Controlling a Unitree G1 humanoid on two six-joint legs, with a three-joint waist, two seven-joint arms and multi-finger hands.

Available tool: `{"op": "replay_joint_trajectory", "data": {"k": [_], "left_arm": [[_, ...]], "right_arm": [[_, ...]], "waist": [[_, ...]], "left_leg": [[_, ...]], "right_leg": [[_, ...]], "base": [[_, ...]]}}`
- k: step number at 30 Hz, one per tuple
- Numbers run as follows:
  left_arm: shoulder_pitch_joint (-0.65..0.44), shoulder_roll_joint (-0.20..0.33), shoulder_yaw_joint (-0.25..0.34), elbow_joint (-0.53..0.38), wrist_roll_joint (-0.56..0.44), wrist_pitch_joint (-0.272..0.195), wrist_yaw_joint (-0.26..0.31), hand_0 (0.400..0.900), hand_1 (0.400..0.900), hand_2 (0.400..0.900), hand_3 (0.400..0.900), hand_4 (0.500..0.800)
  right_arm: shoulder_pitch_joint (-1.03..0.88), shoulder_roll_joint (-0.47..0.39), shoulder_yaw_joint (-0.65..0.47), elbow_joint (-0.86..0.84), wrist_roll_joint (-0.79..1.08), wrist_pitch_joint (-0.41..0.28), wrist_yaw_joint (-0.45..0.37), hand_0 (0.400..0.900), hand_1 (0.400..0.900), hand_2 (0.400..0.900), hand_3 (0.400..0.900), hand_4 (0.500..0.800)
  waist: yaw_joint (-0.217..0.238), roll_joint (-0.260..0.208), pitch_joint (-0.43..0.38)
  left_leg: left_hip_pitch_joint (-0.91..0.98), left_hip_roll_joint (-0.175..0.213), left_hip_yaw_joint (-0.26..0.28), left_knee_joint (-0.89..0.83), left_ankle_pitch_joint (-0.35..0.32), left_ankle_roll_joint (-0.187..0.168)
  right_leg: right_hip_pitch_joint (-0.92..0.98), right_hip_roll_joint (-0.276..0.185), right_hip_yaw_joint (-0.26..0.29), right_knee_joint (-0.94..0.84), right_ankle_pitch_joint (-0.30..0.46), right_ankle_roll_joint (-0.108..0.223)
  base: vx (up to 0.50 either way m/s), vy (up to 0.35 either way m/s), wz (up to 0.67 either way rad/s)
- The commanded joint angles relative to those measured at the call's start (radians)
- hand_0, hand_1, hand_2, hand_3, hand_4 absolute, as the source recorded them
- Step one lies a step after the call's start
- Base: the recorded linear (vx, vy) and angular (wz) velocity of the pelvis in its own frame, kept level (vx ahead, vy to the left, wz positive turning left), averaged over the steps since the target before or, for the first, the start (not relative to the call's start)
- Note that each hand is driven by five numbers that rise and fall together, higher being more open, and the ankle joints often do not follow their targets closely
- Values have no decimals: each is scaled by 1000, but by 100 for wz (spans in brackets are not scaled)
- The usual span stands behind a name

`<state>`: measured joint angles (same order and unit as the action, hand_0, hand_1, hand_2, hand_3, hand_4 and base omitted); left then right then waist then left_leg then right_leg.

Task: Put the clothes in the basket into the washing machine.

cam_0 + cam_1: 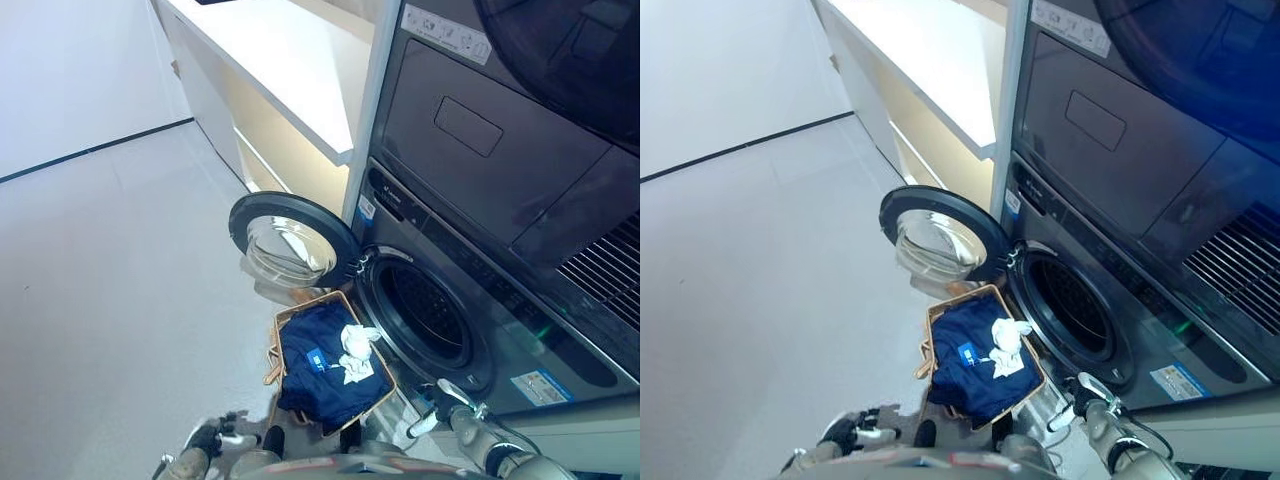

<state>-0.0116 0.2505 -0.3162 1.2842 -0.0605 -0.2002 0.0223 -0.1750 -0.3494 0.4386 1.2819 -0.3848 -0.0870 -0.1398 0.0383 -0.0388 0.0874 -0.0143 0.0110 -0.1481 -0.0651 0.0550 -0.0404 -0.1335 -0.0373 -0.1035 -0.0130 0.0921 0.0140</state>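
Observation:
A wicker basket [283, 325] stands on the floor in front of the washing machine [470, 310]. It holds dark blue clothes [322, 370] with a white cloth [355, 350] on top. The machine's round door [290, 240] is swung open to the left, and the drum opening [425, 312] is dark and looks empty. My left hand [208, 438] is low at the bottom left, apart from the basket, fingers open and empty. My right hand [448, 402] is at the bottom right beside the basket, in front of the machine, fingers relaxed and empty.
A white counter [290, 60] with a lit recess below runs along the wall to the left of the machine. A second dark appliance [500, 130] is stacked above the washer. Pale floor [110, 290] spreads to the left.

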Motion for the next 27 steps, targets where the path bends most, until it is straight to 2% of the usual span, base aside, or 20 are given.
{"op": "replay_joint_trajectory", "data": {"k": [1, 4, 5, 6, 7, 8, 11, 14, 17, 24, 27], "left_arm": [[-100, 23, 6, -20, -48, -50, 50, 900, 900, 900, 900, 800], [-143, 9, -9, -34, -112, -63, 83, 900, 900, 900, 900, 800], [-144, 9, -9, -34, -112, -63, 83, 900, 900, 900, 900, 800], [-190, -11, -62, -47, -136, -42, 75, 900, 900, 900, 900, 800], [-183, -9, -60, -70, -167, -51, 82, 900, 900, 900, 900, 800], [-180, -1, -53, -75, -176, -47, 89, 900, 900, 900, 900, 800], [-185, -18, -43, -63, -233, -52, 108, 900, 900, 900, 900, 800], [-215, -27, -50, -47, -268, -58, 133, 900, 900, 900, 900, 800], [-218, -34, -59, -52, -286, -70, 147, 900, 900, 900, 900, 800], [-230, -47, -87, -69, -293, -74, 156, 900, 900, 900, 900, 800], [-242, -55, -92, -84, -305, -80, 162, 900, 900, 900, 900, 800]], "right_arm": [[-160, -92, 60, -49, -22, -6, -83, 900, 900, 900, 900, 800], [-248, -132, 88, -68, -23, 1, -124, 900, 900, 900, 900, 800], [-248, -132, 88, -68, -23, 1, -125, 900, 900, 900, 900, 800], [-539, -156, 200, 47, 9, 49, -110, 900, 900, 900, 900, 800], [-603, -188, 200, 18, -5, 53, -110, 900, 900, 900, 900, 800], [-658, -185, 207, 8, 2, 52, -123, 900, 900, 900, 900, 800], [-745, -200, 214, 10, 27, 50, -151, 900, 900, 900, 900, 800], [-822, -219, 221, 35, 55, 46, -189, 900, 900, 900, 900, 800], [-868, -238, 203, 81, 89, 41, -217, 900, 900, 900, 900, 800], [-923, -264, 232, 137, 69, 47, -225, 900, 900, 900, 900, 800], [-929, -285, 239, 151, 61, 42, -227, 900, 900, 900, 900, 800]], "waist": [[-7, 44, 80], [-5, 78, 158], [-5, 78, 155], [64, 117, 167], [65, 128, 180], [63, 134, 188], [55, 148, 237], [49, 158, 270], [62, 178, 283], [78, 209, 303], [83, 237, 317]], "left_leg": [[-128, -92, 24, 13, -29, 61], [-264, -110, 33, 103, -30, 51], [-268, -111, 33, 105, -31, 51], [-339, -124, 16, 153, -33, 40], [-373, -124, 21, 156, -29, 39], [-398, -119, 34, 164, -26, 35], [-481, -113, 62, 206, -24, 24], [-557, -117, 68, 258, -36, 15], [-607, -125, 63, 284, -42, 14], [-688, -139, 60, 327, -53, 20], [-763, -151, 65, 394, -71, 25]], "right_leg": [[-103, -64, 29, 109, -43, 80], [-212, -75, 17, 138, -33, 70], [-216, -76, 17, 139, -34, 70], [-269, -90, -8, 156, -38, 65], [-305, -87, -8, 169, -37, 64], [-333, -84, -2, 178, -37, 65], [-415, -73, 7, 227, -51, 61], [-492, -66, 13, 289, -79, 53], [-541, -66, 11, 335, -101, 47], [-623, -65, 22, 414, -138, 34], [-692, -76, 30, 487, -166, 30]], "base": [[-277, 10, 11], [-189, -18, 11], [-58, -79, 42], [-47, -61, 38], [-61, -45, 28], [-51, 28, -21], [-34, 6, -19], [-4, -35, 7], [65, -20, 15], [54, 0, 5], [14, 15, 5]]}}
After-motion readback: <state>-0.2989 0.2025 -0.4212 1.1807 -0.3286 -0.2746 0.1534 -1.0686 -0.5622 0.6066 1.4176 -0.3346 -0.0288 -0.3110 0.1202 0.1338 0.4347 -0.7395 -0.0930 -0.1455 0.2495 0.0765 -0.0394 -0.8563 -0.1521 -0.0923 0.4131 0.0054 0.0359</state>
